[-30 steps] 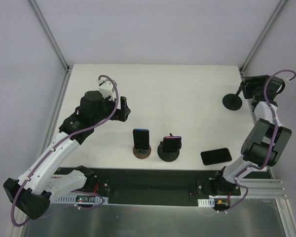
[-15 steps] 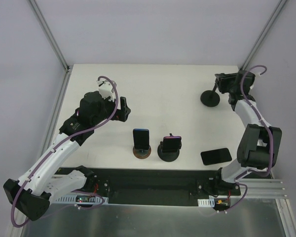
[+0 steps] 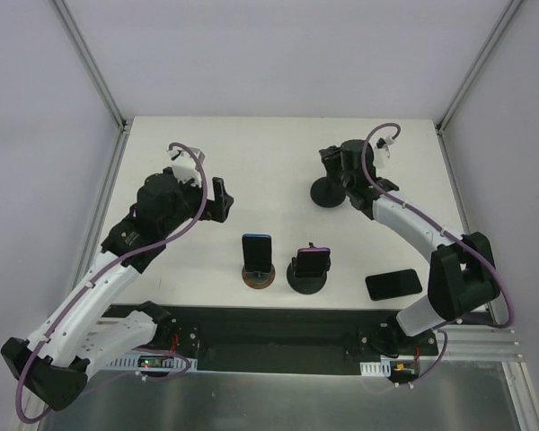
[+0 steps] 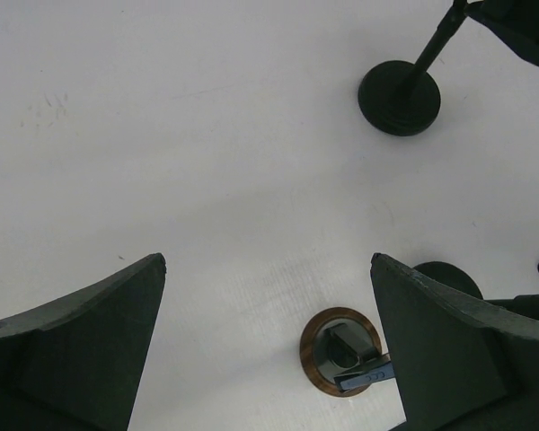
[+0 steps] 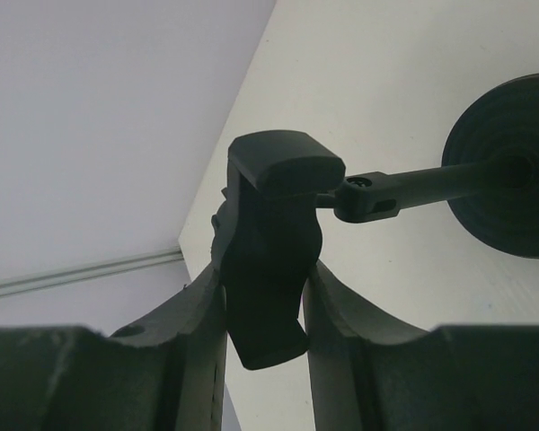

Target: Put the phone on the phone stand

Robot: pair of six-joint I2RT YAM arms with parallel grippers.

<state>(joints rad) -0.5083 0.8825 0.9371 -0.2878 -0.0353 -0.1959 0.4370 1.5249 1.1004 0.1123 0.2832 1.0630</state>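
A black phone [image 3: 393, 284] lies flat on the table at the front right. My right gripper [image 3: 337, 163] is shut on the cradle [image 5: 269, 242] of a black phone stand. The stand's round base [image 3: 327, 191] is at the middle back of the table and also shows in the right wrist view [image 5: 508, 166] and the left wrist view [image 4: 399, 97]. My left gripper [image 3: 223, 199] is open and empty, hovering left of centre, its fingers [image 4: 90, 332] wide apart over bare table.
A brown-based stand [image 3: 259, 277] holds an upright phone [image 3: 257, 250] at the front centre. Beside it a black stand [image 3: 306, 280] holds a purple-edged phone [image 3: 312, 263]. The brown stand shows in the left wrist view [image 4: 340, 350]. Frame posts stand at the back corners.
My right gripper has carried the black stand from the far right edge leftwards to the middle back. My left arm has shifted slightly left.
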